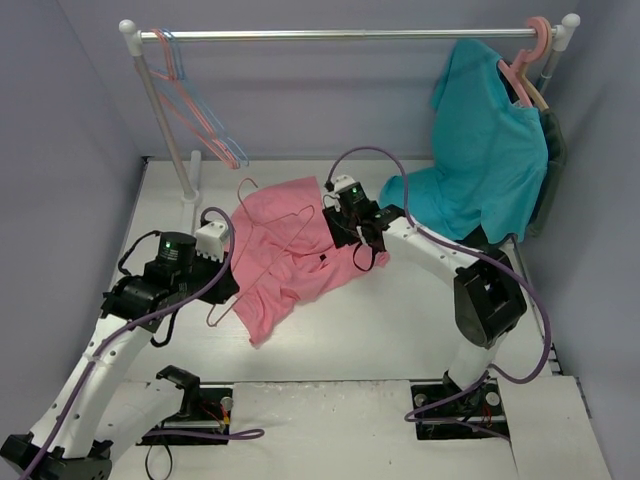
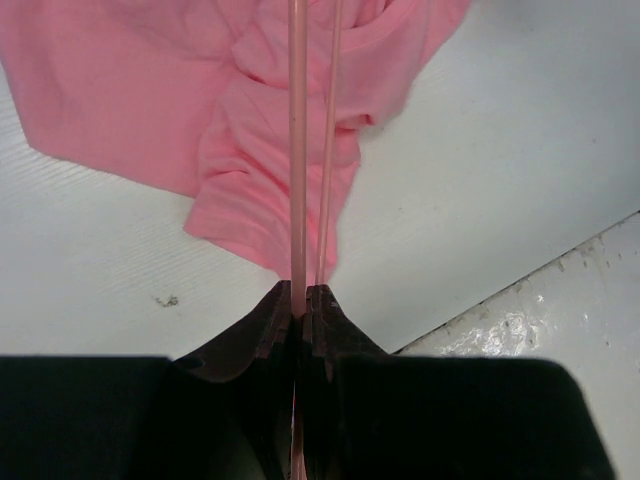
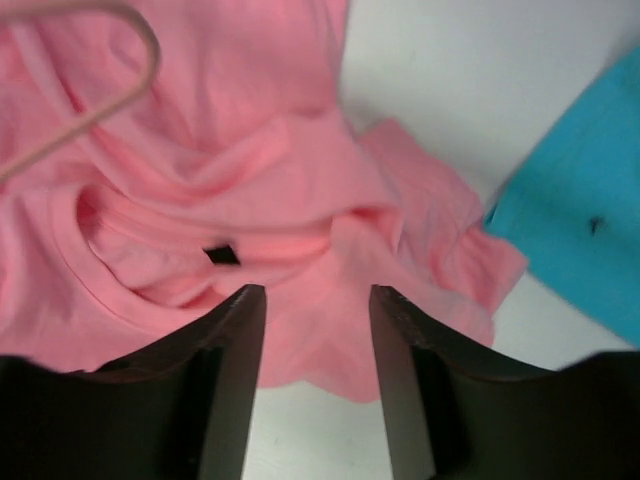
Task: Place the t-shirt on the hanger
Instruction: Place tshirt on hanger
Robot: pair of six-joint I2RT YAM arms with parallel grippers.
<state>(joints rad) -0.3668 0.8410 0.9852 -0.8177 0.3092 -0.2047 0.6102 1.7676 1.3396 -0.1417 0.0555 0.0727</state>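
A metal clothes rail (image 1: 350, 33) spans the back of the white tabletop (image 1: 400, 330). Thin blue hangers (image 1: 215, 135) hang near its left end. At the right end, a thick pink hanger (image 1: 530, 50) carries a teal t-shirt (image 1: 485, 150) whose lower part drapes onto the tabletop, with a dark garment (image 1: 553, 170) just behind it.

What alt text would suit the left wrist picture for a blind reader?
The left gripper is shut on a thin pink wire hanger, whose two wires run straight ahead over a crumpled pink t-shirt lying on a white table.
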